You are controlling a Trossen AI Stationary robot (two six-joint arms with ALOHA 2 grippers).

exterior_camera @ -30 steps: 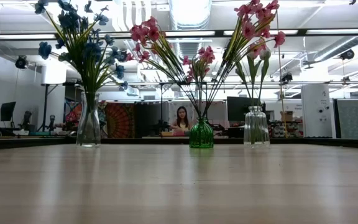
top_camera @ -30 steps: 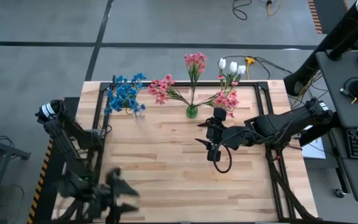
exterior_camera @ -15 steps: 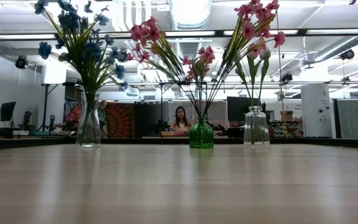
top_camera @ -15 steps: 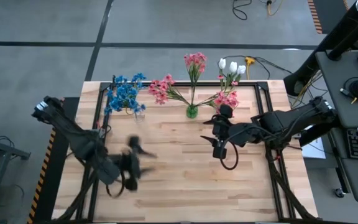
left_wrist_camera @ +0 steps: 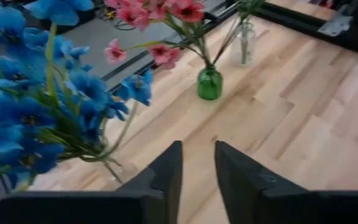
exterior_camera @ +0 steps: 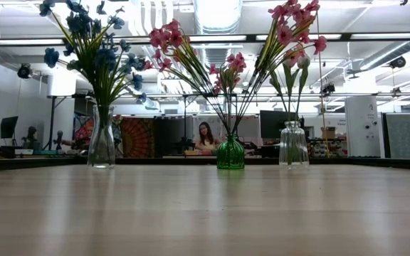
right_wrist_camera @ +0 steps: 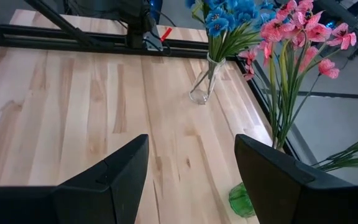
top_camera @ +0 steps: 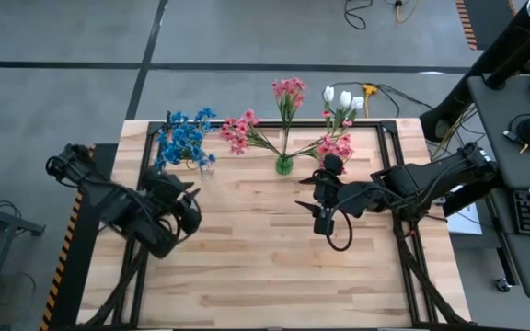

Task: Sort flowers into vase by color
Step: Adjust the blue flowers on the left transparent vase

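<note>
In the high view, the left gripper (top_camera: 184, 204) sits left of centre, just below the clear glass vase of blue-blossomed flowers (top_camera: 185, 140) at upper left; the right gripper (top_camera: 320, 198) hangs right of centre, below a clear vase holding white tulip buds. The low view shows a green glass vase of pink flowers (exterior_camera: 230, 152) mid-frame. Left wrist view: narrowly parted, empty fingers (left_wrist_camera: 169, 171). Right wrist view: fingers (right_wrist_camera: 120, 171) wide apart, empty.

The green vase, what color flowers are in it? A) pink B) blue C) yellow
A: in the low view, pink blossoms fan out on stems rising from the green vase, while the blue flowers stand in a clear vase.
</note>
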